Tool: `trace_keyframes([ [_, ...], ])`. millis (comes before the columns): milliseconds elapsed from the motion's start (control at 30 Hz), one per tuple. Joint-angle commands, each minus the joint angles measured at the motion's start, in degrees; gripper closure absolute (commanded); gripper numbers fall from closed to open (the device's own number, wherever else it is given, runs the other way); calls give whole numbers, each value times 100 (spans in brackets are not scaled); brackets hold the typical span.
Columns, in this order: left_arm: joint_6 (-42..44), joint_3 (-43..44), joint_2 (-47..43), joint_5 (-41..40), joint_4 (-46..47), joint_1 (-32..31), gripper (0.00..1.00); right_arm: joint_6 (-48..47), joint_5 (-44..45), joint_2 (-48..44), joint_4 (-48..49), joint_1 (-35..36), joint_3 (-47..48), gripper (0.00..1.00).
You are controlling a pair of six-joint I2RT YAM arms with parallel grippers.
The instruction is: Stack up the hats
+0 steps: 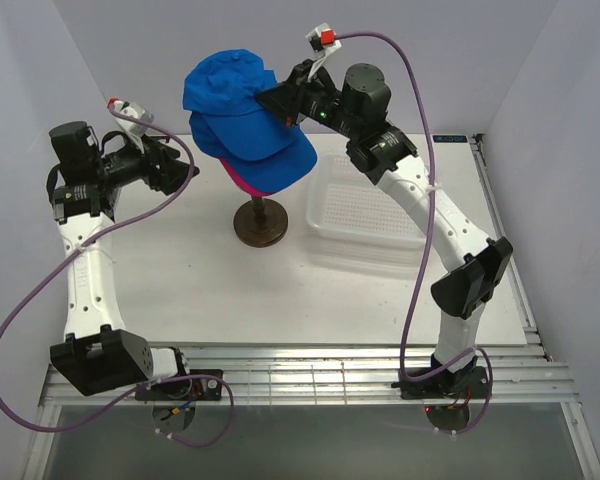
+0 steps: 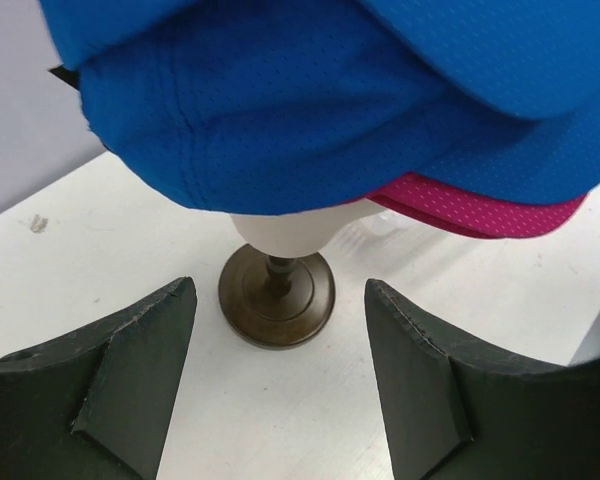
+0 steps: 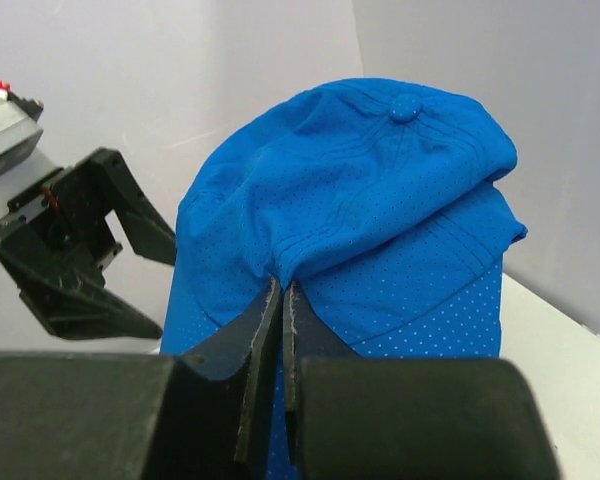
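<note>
Two blue caps [image 1: 270, 150] crown the stack on the mannequin stand [image 1: 260, 225], mid desk [image 1: 180, 290]. The right fingers [image 1: 265, 100] pinch the upper one; the left fingers [image 1: 185, 170] hover aside.

Left wrist: the fingers are wide and empty. A pink cap [image 2: 480, 205] peeks beneath, any second pink hidden.

Right wrist: the fabric is bunched, so placing looks nearly done. Next, probably release and smooth it.

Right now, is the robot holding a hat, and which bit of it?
Yes. The right gripper pinches the top blue hat by a fold of cloth low on its crown. The left gripper is open and holds nothing.
</note>
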Motion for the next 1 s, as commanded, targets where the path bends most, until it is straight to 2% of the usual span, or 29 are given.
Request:
trace_keyframes([
  [0, -164, 310, 69, -402, 452, -9, 22, -248, -190, -373, -155, -86, -123, 92],
  [200, -524, 486, 271, -632, 1146, -9, 18, -336, -507, -65, -658, -104, 509, 92],
  [400, -735, 688, 552, -632, 1885, -9, 17, -344, -762, -144, -746, -104, 19, 92],
  [633, -1263, 784, 833, -35, 2877, -9, 13, -442, -666, -223, -764, -104, -62, 92],
  [867, -929, 890, 1045, 97, 3362, -105, 13, -398, -674, -214, -711, -104, -114, 92],
  [967, -1043, 899, 1098, 132, 3634, -175, 16, -389, -622, -232, -658, -104, -167, 92],
])
